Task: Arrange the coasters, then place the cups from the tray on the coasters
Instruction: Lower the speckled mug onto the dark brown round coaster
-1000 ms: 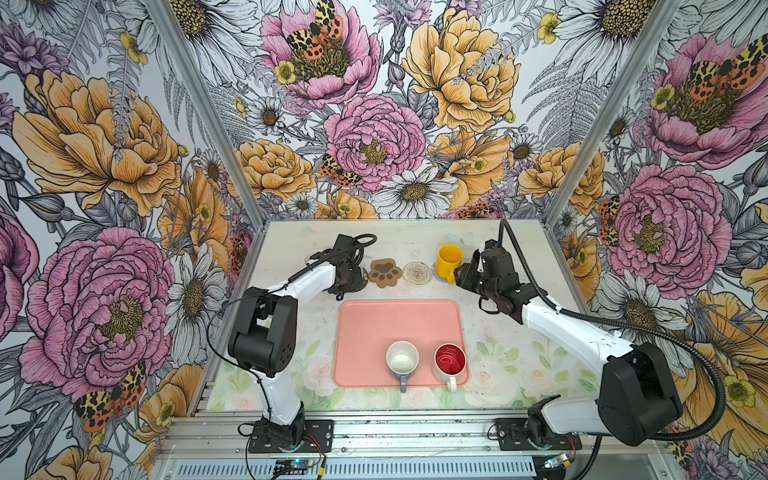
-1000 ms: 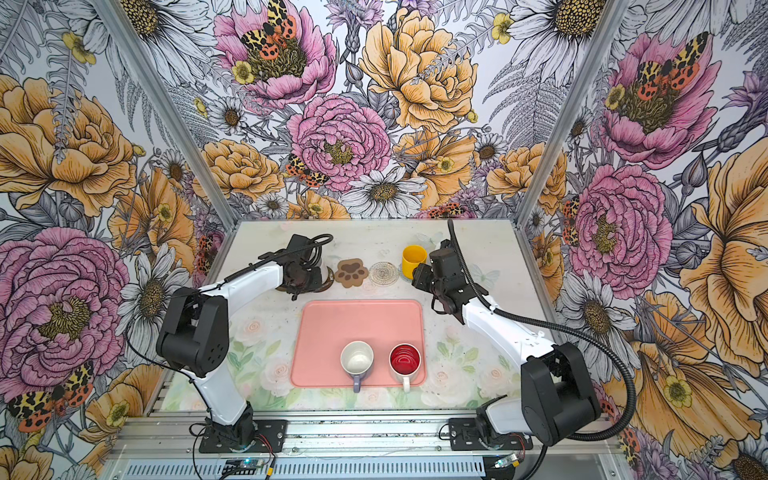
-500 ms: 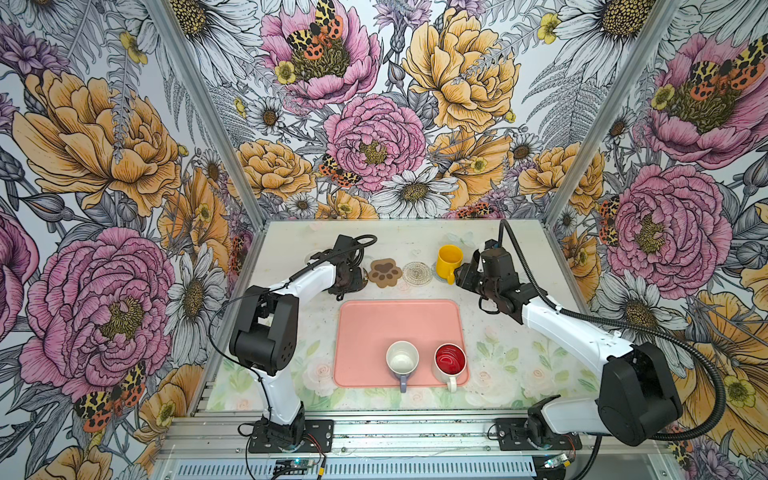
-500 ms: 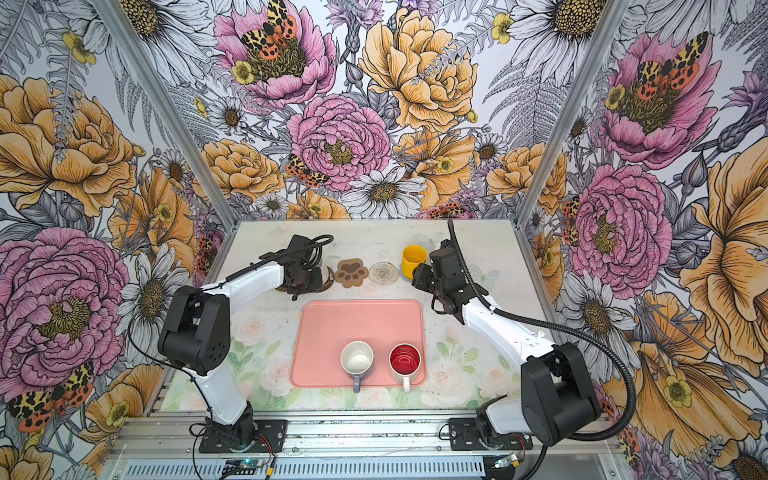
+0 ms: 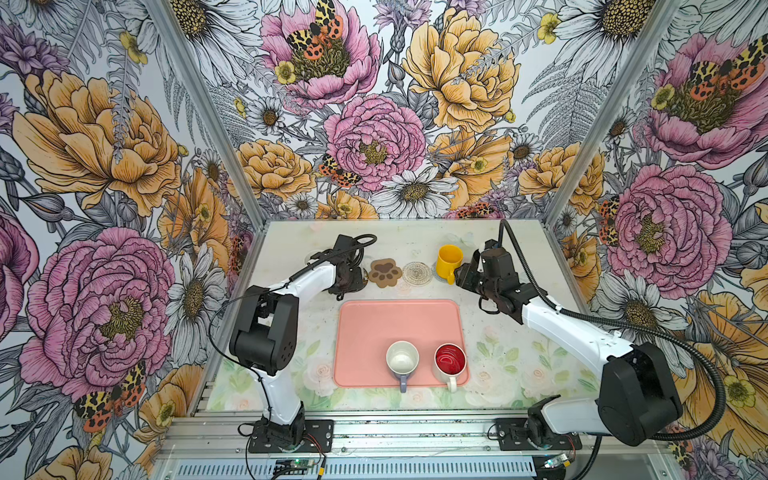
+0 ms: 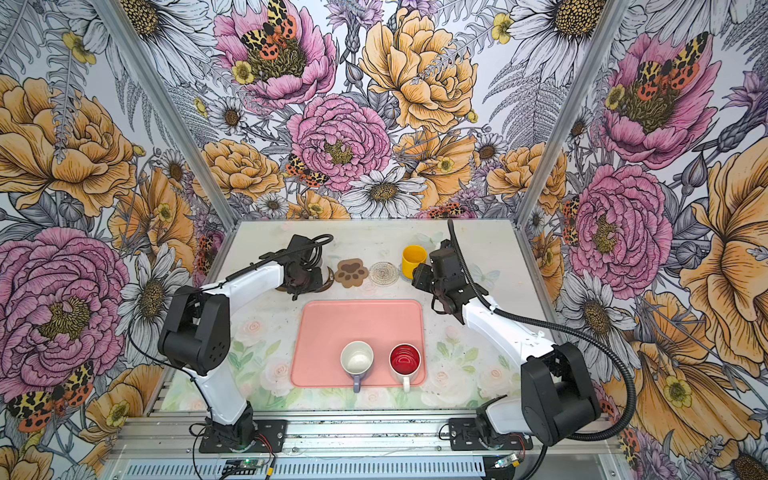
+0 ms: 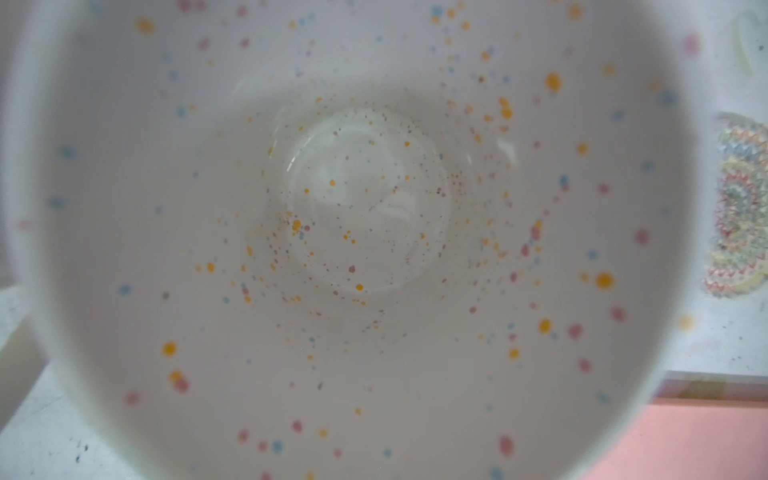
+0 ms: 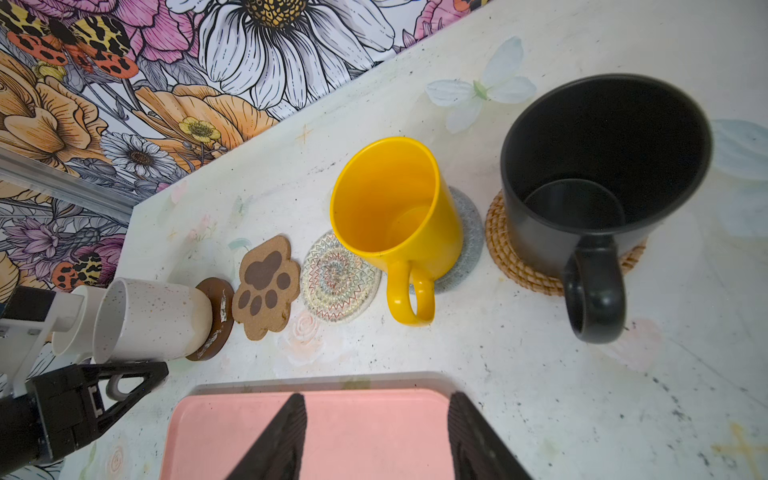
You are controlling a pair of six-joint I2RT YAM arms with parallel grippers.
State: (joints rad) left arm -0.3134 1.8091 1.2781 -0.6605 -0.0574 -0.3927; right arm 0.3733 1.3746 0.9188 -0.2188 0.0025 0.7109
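My left gripper [image 5: 347, 278] is shut on the handle of the speckled white cup [image 8: 153, 320], whose base rests on a dark brown coaster [image 8: 216, 320]; the cup's inside [image 7: 365, 208] fills the left wrist view. The paw coaster [image 5: 385, 272] and the patterned disc [image 5: 417, 273] lie bare. The yellow cup [image 8: 390, 220] stands on the pale blue disc [image 8: 469, 249]. The black cup [image 8: 602, 166] is on the rattan disc [image 8: 515, 266]. My right gripper [image 8: 376, 436] hangs open and empty over the tray's [image 5: 374, 324] far right corner. On the tray stand the lavender cup [image 5: 402, 359] and the red-inside cup [image 5: 450, 360].
A plain white cup [image 8: 77, 320] stands just beyond the speckled one, next to my left arm. The flowered back wall [image 5: 374, 145] and side walls close in the table. In both top views my right arm hides the black cup.
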